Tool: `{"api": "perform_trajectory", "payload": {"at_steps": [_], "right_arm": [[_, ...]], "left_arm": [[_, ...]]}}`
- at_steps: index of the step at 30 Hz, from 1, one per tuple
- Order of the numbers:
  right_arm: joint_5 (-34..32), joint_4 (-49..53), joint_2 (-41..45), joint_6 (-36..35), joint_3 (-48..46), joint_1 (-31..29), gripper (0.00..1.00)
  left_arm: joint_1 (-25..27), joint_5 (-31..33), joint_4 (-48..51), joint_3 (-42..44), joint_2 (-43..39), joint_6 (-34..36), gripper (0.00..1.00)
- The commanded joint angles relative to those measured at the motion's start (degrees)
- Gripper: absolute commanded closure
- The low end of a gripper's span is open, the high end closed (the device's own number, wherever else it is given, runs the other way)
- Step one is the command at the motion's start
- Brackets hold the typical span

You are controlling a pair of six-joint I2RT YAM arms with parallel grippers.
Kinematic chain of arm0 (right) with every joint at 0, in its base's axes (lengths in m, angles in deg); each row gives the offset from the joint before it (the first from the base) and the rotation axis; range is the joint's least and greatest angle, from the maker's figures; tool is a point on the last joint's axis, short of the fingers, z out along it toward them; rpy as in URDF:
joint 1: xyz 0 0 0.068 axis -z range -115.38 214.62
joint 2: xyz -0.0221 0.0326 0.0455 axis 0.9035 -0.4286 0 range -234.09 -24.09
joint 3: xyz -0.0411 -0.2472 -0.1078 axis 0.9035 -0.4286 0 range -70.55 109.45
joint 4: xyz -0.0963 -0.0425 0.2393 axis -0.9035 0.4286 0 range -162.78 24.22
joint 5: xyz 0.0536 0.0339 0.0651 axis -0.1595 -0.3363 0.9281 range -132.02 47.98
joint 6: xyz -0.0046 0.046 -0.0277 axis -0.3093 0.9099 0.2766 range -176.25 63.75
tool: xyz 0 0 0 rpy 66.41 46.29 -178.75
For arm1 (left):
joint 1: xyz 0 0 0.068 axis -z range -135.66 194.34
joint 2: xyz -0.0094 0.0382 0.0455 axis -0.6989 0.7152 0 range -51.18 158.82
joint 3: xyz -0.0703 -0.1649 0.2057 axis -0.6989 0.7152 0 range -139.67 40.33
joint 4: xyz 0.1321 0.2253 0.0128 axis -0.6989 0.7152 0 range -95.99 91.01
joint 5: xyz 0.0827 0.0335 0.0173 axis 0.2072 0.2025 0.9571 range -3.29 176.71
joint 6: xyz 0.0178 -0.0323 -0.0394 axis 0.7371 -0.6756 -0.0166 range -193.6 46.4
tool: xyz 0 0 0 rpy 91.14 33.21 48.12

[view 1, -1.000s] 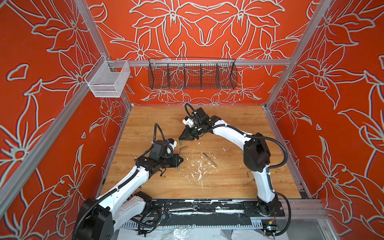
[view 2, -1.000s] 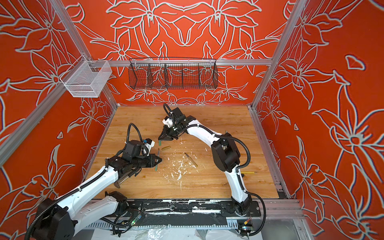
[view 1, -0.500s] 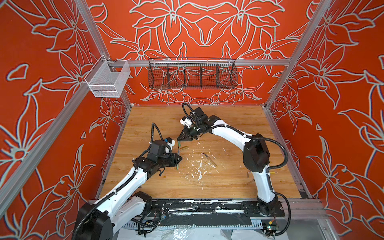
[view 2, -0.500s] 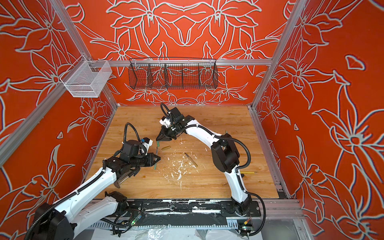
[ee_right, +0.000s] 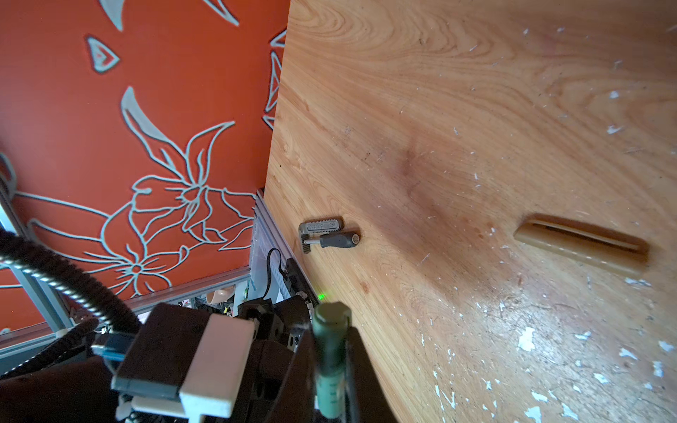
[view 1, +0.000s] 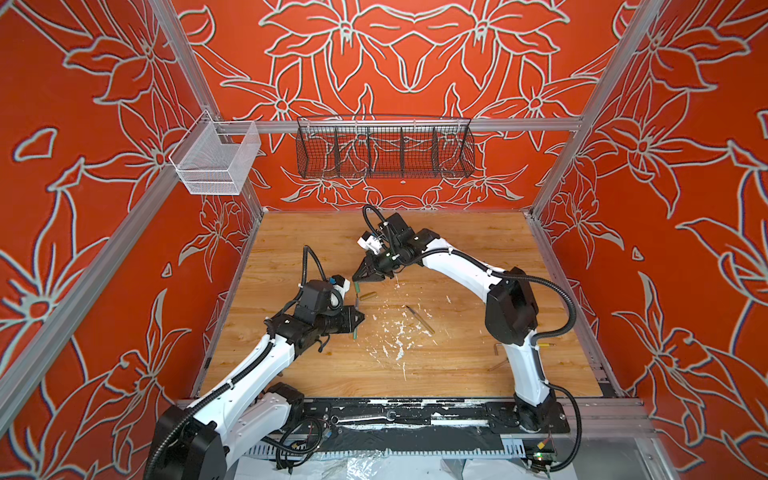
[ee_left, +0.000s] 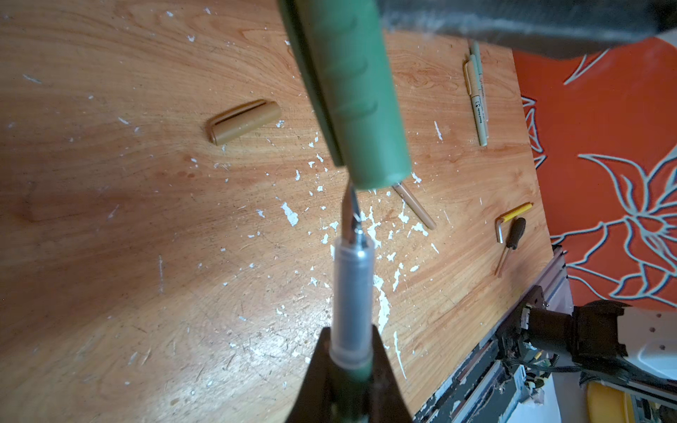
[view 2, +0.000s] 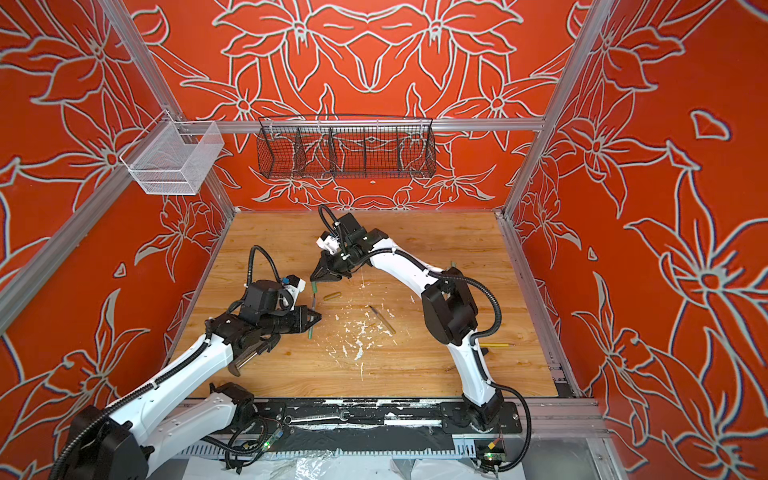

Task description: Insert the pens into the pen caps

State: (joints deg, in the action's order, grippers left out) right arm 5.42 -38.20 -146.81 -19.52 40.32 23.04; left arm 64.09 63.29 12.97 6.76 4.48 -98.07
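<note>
My left gripper [ee_left: 350, 333] is shut on a dark green pen [ee_left: 351, 285], whose clear front section and dark tip point up out of the jaws. My right gripper [ee_right: 329, 329] is shut on a green pen cap [ee_right: 330, 351]. In the left wrist view the cap [ee_left: 361, 110] hangs just above the pen, its open mouth close to the tip. Both top views show the left gripper [view 1: 357, 318] [view 2: 313, 320] below the right gripper [view 1: 365, 276] [view 2: 322, 276] at the table's left centre. A tan cap [view 1: 368, 295] [ee_left: 243, 122] and an uncapped tan pen [view 1: 419, 319] [ee_left: 415, 207] lie on the table.
Two capped pens [ee_left: 476, 95] lie side by side near the far right wall. A yellow-handled hex key [ee_left: 513, 216] and a small black screwdriver [ee_left: 511, 241] lie near the right arm's base. A grey bit tool [ee_right: 329, 234] lies by the left edge. White flecks dot the table's middle.
My right gripper has carried the green cap only slightly left, keeping it close to the pen tip. The left gripper has hardly moved.
</note>
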Motion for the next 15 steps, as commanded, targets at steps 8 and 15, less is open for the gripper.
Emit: {"api": "perform_trajectory", "payload": {"at_steps": [8, 15], "right_arm": [[-0.29, 6.72, -2.74, -4.82, 5.07, -2.03, 0.85], [-1.66, 4.9, -1.97, -4.56, 4.55, -2.01, 0.85]], "left_arm": [[-0.52, 0.73, 0.11, 0.51, -2.36, -0.1, 1.0], [-0.42, -1.47, 0.63, 0.8, -3.3, 0.46, 1.0]]}}
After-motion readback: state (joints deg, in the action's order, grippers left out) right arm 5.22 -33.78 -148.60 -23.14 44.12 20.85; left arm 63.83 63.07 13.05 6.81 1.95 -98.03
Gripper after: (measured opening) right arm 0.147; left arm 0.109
